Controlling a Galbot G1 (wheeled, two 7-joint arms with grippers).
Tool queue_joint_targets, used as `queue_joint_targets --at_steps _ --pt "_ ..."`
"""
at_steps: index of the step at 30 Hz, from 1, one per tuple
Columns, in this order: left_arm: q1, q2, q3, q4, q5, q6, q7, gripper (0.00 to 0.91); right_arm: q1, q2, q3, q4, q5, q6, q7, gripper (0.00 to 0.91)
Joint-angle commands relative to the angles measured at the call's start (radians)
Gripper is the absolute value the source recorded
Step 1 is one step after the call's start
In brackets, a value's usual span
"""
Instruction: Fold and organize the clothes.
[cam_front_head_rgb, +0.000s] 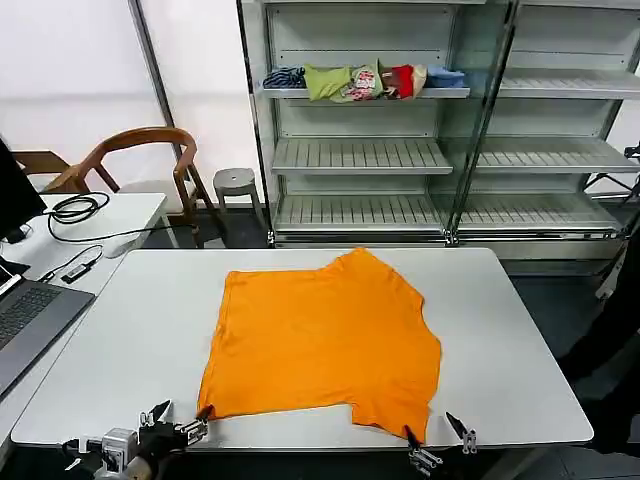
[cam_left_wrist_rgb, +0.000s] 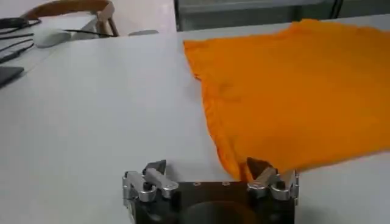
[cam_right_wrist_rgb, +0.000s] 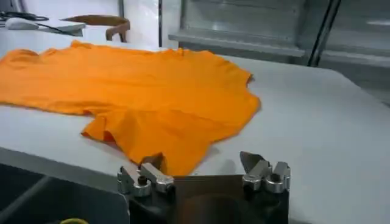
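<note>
Silver-clamped, dark-fingered left hand (cam_front_head_rgb: 176, 421)

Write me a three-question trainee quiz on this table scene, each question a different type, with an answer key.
1. True or false: the orange T-shirt lies spread flat on the white table.
2. Multiple choice: the left gripper is A) shut on the shirt, B) open at the shirt's near corner, C) raised over the shelves.
3. Fill in: the right gripper waits open at the table's near edge beside the shirt's ____.

Key: 1 true; 2 B; 3 sleeve.
</note>
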Motion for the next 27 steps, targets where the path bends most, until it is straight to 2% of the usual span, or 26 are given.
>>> queue_joint_targets --at_steps 1,2,3,21,27 --pt "0.003 0.000 -0.007 0.009 0.006 0.005 0.003 0.705 -0.003 0.000 -0.006 -0.008 -0.004 -0.005 0.004 0.000" --pt "0.003 0.001 -0.007 0.008 0.005 0.005 0.008 0.212 -0.003 0.000 -0.008 -0.007 0.000 -0.006 0.008 0.000" --pt "0.003 -0.001 -0.007 0.008 0.003 0.004 0.013 0.010 -0.002 -0.001 -0.007 -0.006 0.000 -0.006 0.006 0.000" --pt "-0.005 -0.009 0.001 0.013 -0.008 -0.002 0.051 0.020 0.002 0.000 -0.023 0.001 0.040 -0.003 -0.025 0.000" --pt "-0.007 -0.009 0.008 0.013 0.002 -0.031 0.051 0.020 0.009 0.000 -0.021 0.001 0.037 0.017 -0.031 0.000"
